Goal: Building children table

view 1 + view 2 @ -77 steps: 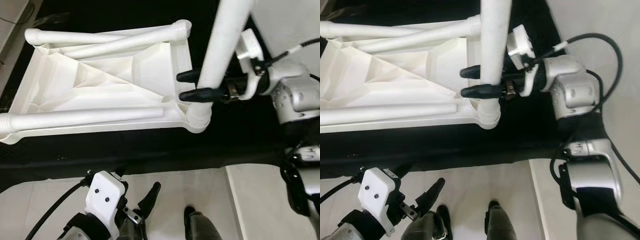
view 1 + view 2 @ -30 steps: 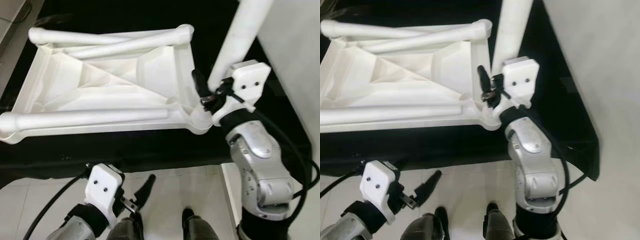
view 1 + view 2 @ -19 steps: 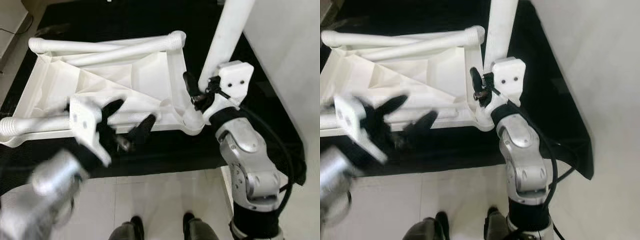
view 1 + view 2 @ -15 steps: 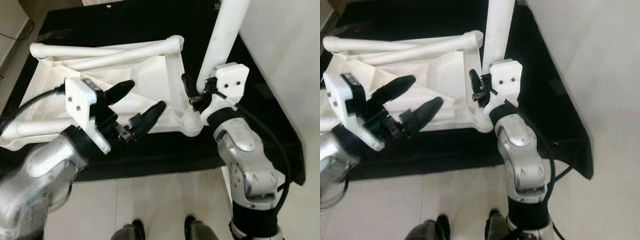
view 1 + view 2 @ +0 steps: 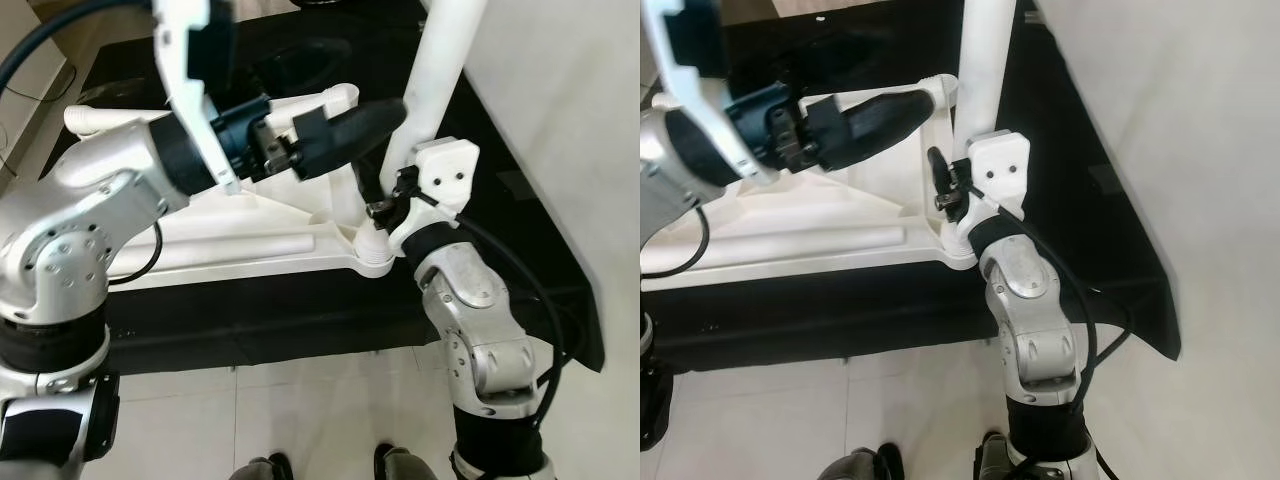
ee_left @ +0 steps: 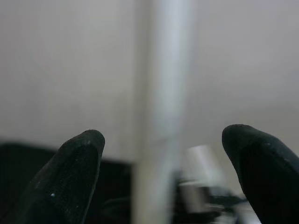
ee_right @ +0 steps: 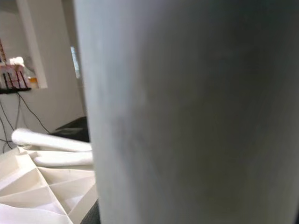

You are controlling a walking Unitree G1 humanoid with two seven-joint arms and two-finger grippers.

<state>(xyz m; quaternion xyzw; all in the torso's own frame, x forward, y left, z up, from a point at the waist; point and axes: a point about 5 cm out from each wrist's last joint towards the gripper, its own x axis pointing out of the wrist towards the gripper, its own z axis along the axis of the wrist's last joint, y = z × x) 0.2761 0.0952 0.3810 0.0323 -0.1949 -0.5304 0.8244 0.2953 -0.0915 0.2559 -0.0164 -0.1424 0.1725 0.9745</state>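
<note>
The white children's table top [image 5: 250,215] lies upside down on a black mat [image 5: 300,320], showing its ribs. One white leg [image 5: 430,90] stands upright in the near right corner socket. My right gripper [image 5: 385,187] is shut on this leg just above the socket, and in the right wrist view the leg [image 7: 187,112] sits very close. My left gripper [image 6: 163,154] is raised and open, its black fingers [image 5: 360,120] pointing at the upright leg [image 6: 161,116] from the left, apart from it. Three loose legs [image 5: 240,243] lie along the table top's edges.
A pale wall [image 5: 560,100] rises right beside the mat. Tiled floor [image 5: 280,400] runs along the mat's near edge, with my feet [image 5: 265,467] at the bottom. My left arm [image 5: 90,220] hangs over the table top's left half.
My left arm has swung up from near the floor to the height of the upright leg, fingers apart. The right gripper stays on the leg. The camera has shifted slightly.
</note>
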